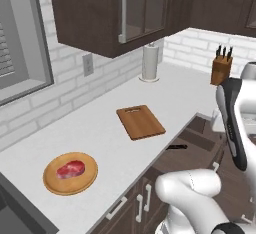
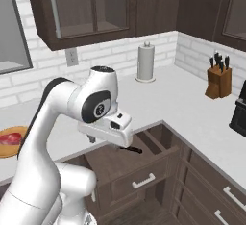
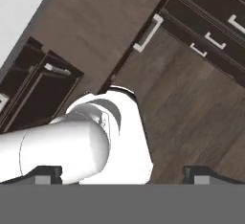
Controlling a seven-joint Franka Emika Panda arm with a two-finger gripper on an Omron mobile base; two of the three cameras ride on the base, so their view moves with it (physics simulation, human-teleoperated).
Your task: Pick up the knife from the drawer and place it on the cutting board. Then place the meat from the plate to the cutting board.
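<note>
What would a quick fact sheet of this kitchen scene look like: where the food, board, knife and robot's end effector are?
meat: on the round plate, left part of the counter
cutting board: flat on the counter, bare, apart from the plate
knife: lying in the open drawer, black handle showing
end effector: open, holding nothing, above the drawer
paper towel roll: upright by the back wall
knife block: in the counter's far right corner
task progress: nothing moved onto the board yet

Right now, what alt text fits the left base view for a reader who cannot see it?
A white counter holds a round plate with meat on it and, farther back, a bare cutting board. A knife lies in the open drawer below the counter edge, beside the white arm.
</note>
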